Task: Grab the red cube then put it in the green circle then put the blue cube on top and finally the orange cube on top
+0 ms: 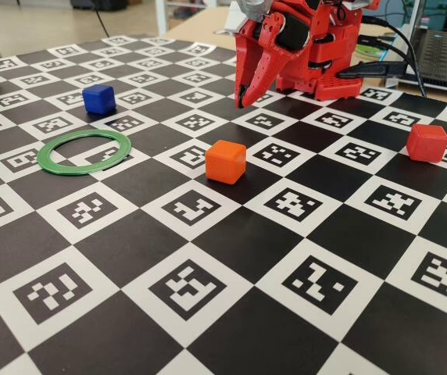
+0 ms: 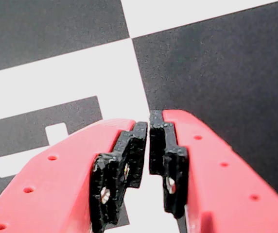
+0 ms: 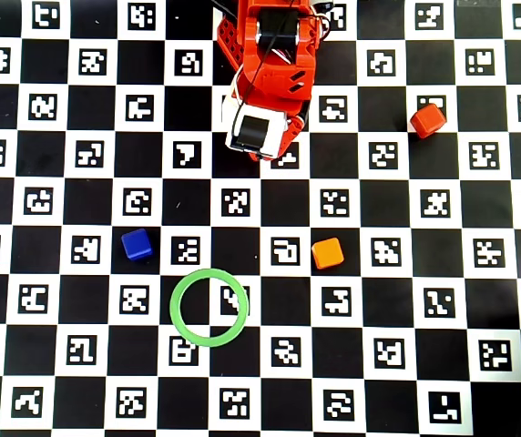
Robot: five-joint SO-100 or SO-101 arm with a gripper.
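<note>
- Red plastic makes up the gripper [image 2: 149, 127], folded back at the arm's base at about twelve o'clock on the checkered board [image 3: 260, 382] in the overhead view; its black-padded jaws stand all but together in the wrist view, with only a sliver of gap and nothing between them.
- Taking the overhead view as a clock face, the red cube [image 3: 427, 119] lies out at about two o'clock, well apart from everything else, so it calls for the arm's longest sideways swing.
- The green circle [image 3: 210, 307] lies flat at about seven o'clock with its centre open and bare; no cube is inside it, so by my reading the stacking has not begun.
- The blue cube [image 3: 137, 244] rests at about nine o'clock, just up and left of the ring but clear of it.
- The orange cube [image 3: 328, 252] sits near the middle, at about four o'clock, between the ring and the red cube's side of the board.
- Spread this widely, each cube leaves room for the jaws to come down around it without bumping a neighbour.
- Judged from the layout, the first step in hand is opening the jaws and reaching toward the red cube.
</note>
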